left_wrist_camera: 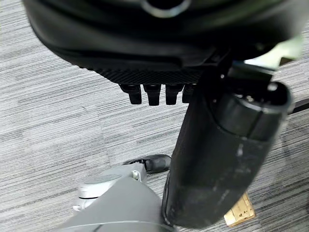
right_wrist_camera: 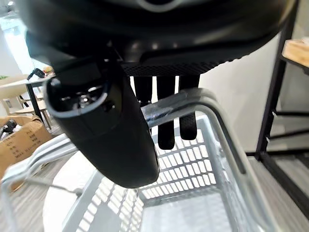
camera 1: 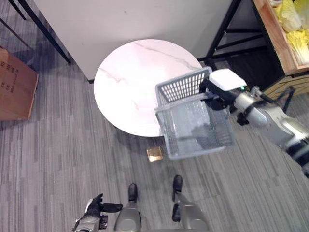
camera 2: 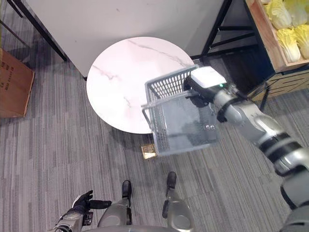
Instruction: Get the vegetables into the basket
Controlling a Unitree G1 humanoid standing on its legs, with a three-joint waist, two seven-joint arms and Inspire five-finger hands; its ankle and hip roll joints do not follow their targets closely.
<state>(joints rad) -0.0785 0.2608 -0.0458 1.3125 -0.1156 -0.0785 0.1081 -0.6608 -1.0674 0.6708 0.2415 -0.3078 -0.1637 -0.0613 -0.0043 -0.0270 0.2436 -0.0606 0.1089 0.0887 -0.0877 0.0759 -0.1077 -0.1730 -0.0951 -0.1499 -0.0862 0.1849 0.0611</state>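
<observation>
One round, pale marble-patterned surface [camera 1: 128, 87] is standing on the grey carpeted floor [camera 1: 58, 159], and the grey plastic basket [camera 1: 195, 128] is hanging at its near right edge, held clear of the top and tilting. The right hand [camera 2: 205, 83] is carrying it — in the right wrist view the fingers [right_wrist_camera: 166, 123] are hooked over the basket's handle [right_wrist_camera: 193, 99], with the thumb beside them. Nothing is lying inside the basket as far as can be seen.

Pale green leafy vegetables [camera 2: 285, 26], cabbage-like, are sitting in a wooden crate [camera 2: 265, 41] on a dark-framed rack well apart from the basket, toward the far right. None are in either hand, so the task is judged to be at its very beginning: the basket is picked up, and every vegetable is waiting to be fetched and dropped in.

Down at the lower left, the left hand [camera 1: 99, 208] is hanging idle a little above table height, fingers loosely extended and gripping nothing.

A brown cardboard box [camera 1: 14, 87] is standing at the far left; it is bearing some dark print, too small to read. A small tan square [camera 1: 155, 154] is lying on the floor beneath the surface's near rim — no writing can be made out on it.
</observation>
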